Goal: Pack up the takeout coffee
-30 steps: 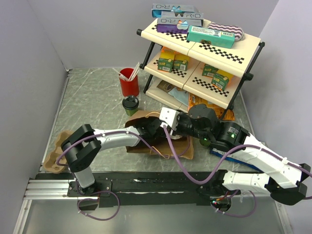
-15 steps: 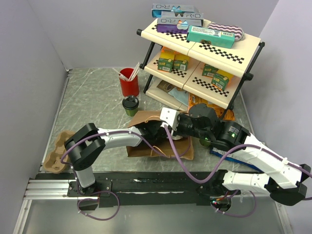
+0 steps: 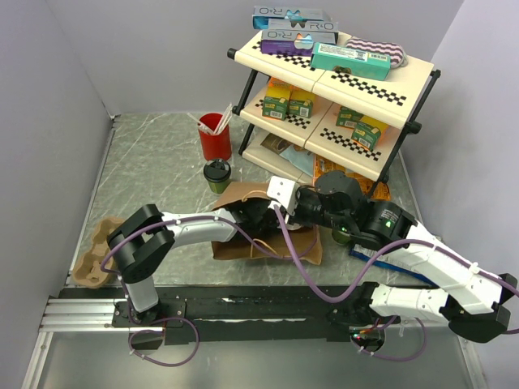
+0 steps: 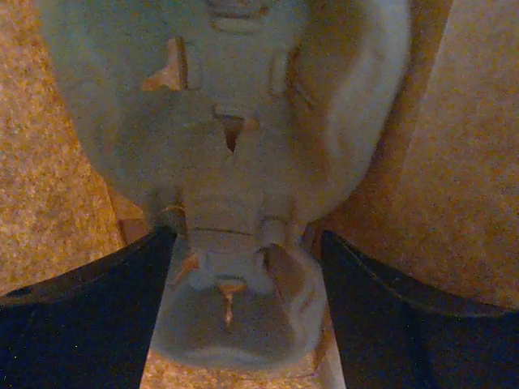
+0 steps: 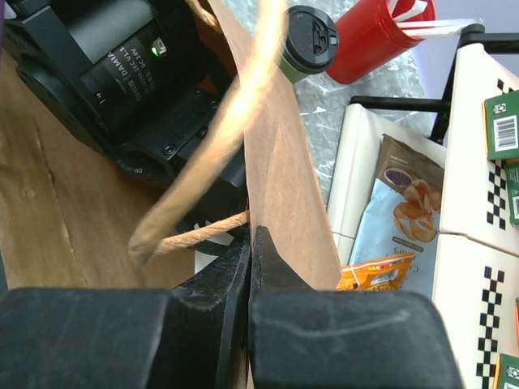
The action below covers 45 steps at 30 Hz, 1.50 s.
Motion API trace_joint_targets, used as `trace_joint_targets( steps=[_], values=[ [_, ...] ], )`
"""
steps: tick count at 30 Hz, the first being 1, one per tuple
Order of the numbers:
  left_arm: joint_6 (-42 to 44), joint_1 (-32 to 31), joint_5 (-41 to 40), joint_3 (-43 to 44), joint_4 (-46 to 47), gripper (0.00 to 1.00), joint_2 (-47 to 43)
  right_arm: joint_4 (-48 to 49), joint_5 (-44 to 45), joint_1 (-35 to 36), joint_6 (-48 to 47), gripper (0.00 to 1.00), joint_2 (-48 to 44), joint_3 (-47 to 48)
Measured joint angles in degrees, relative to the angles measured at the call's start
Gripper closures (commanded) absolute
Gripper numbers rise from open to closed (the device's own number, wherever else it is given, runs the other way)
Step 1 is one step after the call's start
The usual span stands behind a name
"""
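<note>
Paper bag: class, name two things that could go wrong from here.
1. The right gripper pinches only the thin rim of the paper bag; it may slip and the mouth collapse.
2. The takeout coffee stands close beside the red cup; reaching for it could knock that over.

Matt brown paper bag [image 5: 284,186]; glossy black plastic lid [image 5: 313,34] on takeout coffee [image 3: 217,176]; tray [image 4: 235,162] perhaps pulp.

top: high, behind, looking down | left wrist: close, inside paper bag [image 4: 470,162] | right wrist: close, bag's rim
</note>
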Motion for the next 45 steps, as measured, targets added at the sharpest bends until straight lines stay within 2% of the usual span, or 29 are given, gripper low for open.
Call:
trace_joint_targets(
  steps=[1, 2, 16, 36, 45],
  values=[
    [-0.2, 0.0, 0.0, 0.1, -0.3, 0.19, 0.0, 0.0, 0.0, -0.1, 0.0, 1.00, 0.0, 0.1],
    [-0.3, 0.0, 0.0, 0.2, -0.5, 0.01, 0.0, 0.0, 0.0, -0.1, 0.0, 1.00, 0.0, 0.1],
    [-3.8, 0.5, 2.7, 2.1, -5.6, 0.01, 0.0, 0.8, 0.1, -1.5, 0.9, 1.00, 0.1, 0.2],
    [-8.3, 1.8, 20.8, 5.4, -14.4, 0.01, -2.6, 1.9, -0.6, -6.1, 3.1, 1.00, 1.4, 0.3],
    [-7.7, 2.5, 27.3, 5.9, -14.7, 0.01, -5.2, -1.3, -5.9, -12.8, 4.5, 1.00, 8.6, 7.8]
  ],
)
